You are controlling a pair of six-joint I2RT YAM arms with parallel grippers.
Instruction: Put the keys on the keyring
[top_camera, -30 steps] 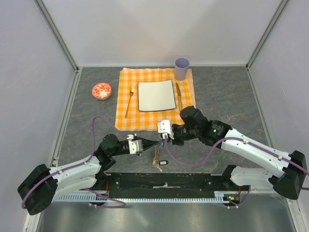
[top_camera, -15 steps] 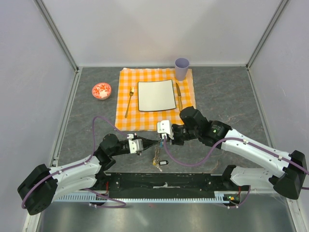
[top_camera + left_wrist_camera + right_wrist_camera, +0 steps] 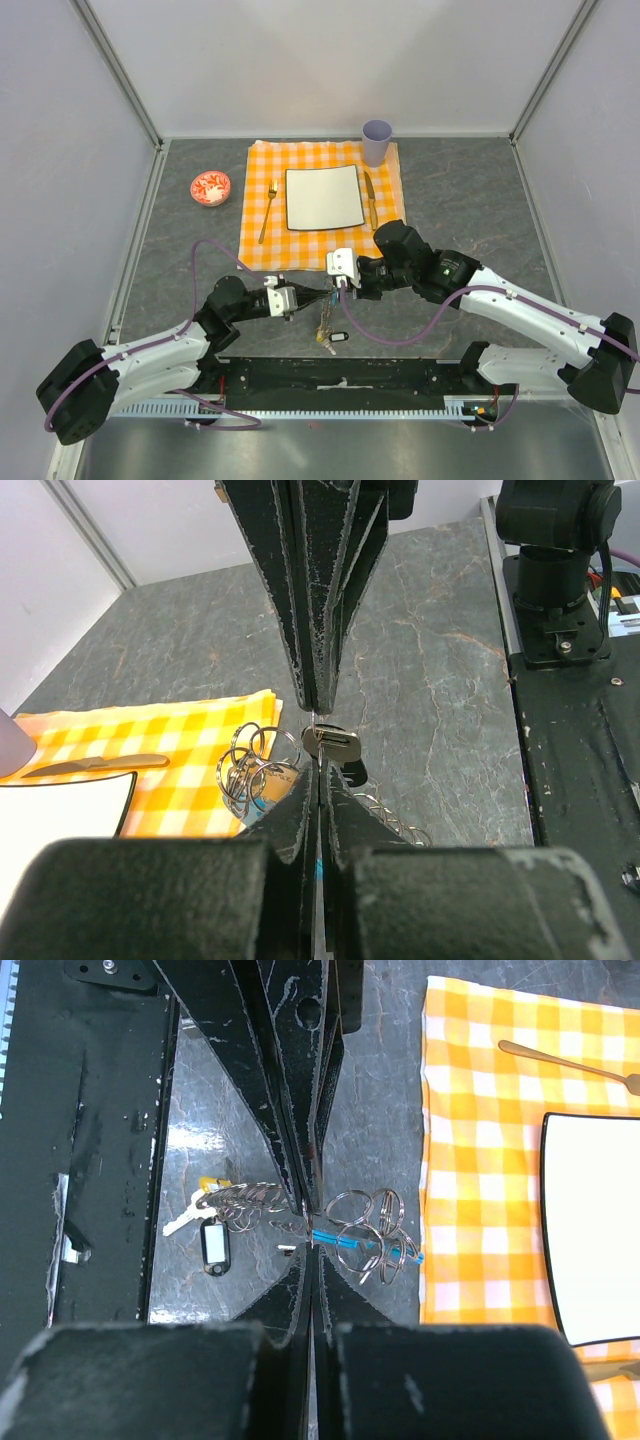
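Looking across the grey table, I see the checked cloth and, just off its near edge, the left gripper and right gripper clenched tip to tip; the keyring sits right at those tips beside the cloth, one key between them, the other keys nearer the bases; which jaws pinch what I cannot tell

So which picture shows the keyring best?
The right wrist view: the keyring, loops and blue tag, shows clear by the checked cloth. The left wrist view shows loops partly behind the left tool. From the top it's too tiny.
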